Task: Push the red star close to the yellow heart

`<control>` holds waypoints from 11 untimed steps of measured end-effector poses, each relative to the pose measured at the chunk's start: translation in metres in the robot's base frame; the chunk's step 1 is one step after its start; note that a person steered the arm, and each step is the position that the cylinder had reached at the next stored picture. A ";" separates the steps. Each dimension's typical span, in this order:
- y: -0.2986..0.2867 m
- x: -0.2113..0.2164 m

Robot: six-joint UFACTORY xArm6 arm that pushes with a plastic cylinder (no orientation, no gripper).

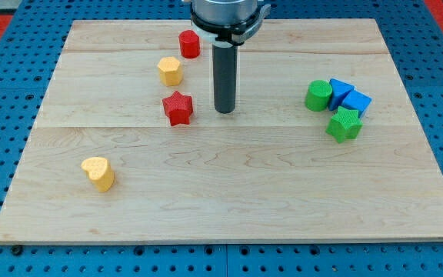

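Note:
The red star lies left of the board's middle. The yellow heart lies apart from it, toward the view's bottom left. My tip rests on the board just right of the red star, with a small gap between them. The rod rises straight up to the arm at the view's top.
A yellow hexagon block and a red cylinder lie above the star. At the view's right cluster a green cylinder, two blue blocks and a green star-like block. The wooden board sits on a blue pegboard.

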State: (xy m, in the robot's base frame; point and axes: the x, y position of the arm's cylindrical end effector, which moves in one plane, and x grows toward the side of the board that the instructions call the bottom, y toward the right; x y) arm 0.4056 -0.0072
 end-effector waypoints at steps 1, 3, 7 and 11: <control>-0.037 0.000; -0.113 0.002; -0.154 0.015; -0.158 0.056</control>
